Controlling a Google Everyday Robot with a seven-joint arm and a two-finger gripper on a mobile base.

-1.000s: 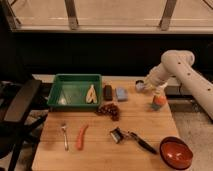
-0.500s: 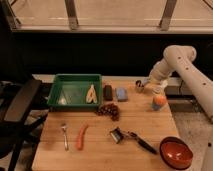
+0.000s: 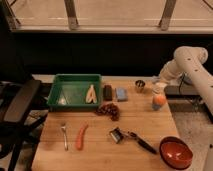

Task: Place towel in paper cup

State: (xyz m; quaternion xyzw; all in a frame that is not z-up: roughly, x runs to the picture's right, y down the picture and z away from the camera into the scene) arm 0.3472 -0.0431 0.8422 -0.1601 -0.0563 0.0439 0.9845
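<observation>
Gripper (image 3: pixel 158 80) hangs above the paper cup (image 3: pixel 159 88), far right of the green tray (image 3: pixel 75 77); jaws' state cannot be told. Towel not distinguishable, possibly at the cup already. Metal cup (image 3: pixel 140 85) stands just left, on the worktop (image 3: pixel 100 150).

The gripper (image 3: pixel 159 80) has drawn back toward the right.

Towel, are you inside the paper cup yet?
Not quite, as far as I can see. Done: something pale blue-grey, probably the towel, is up at the gripper. In hand: the gripper hovers just above the paper cup, beside the metal cup. Left: push the towel into the cup and let go.
</observation>
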